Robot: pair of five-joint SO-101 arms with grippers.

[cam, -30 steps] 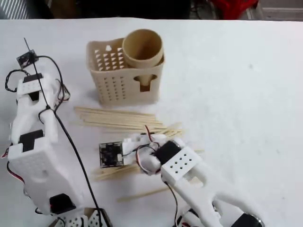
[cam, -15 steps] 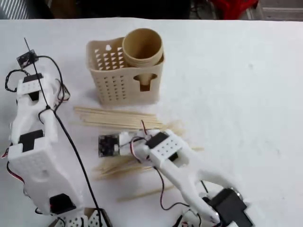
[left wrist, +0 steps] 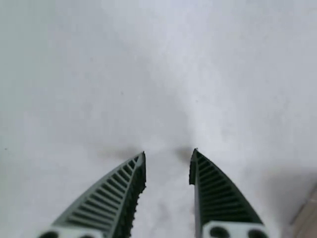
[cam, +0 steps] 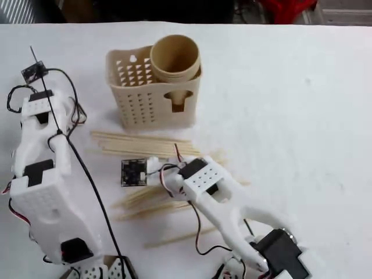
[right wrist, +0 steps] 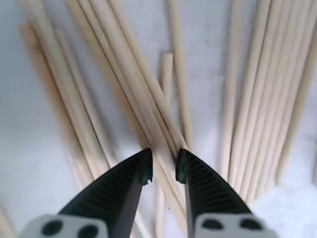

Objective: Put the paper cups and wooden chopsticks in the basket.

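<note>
White tabletop (cam: 302, 116) carries everything. Wooden chopsticks (cam: 139, 142) lie flat and loose on it: some crossing directly under right gripper (right wrist: 162, 166), parallel bunch just beyond gripper, toward basket (cam: 152, 107). Lone chopstick (cam: 174, 237) lies apart, well behind gripper. Perforated beige basket stands upright beyond bunch, well ahead of gripper. Plain white tabletop surface lies under left gripper (left wrist: 168, 154).

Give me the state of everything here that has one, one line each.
paper cups: nested, mouth up, standing in the basket.
basket: upright on the table.
chopsticks: lying loose on the table, outside the basket.
left gripper: open, above bare table.
right gripper: narrowly open, tips over the chopsticks.
</note>
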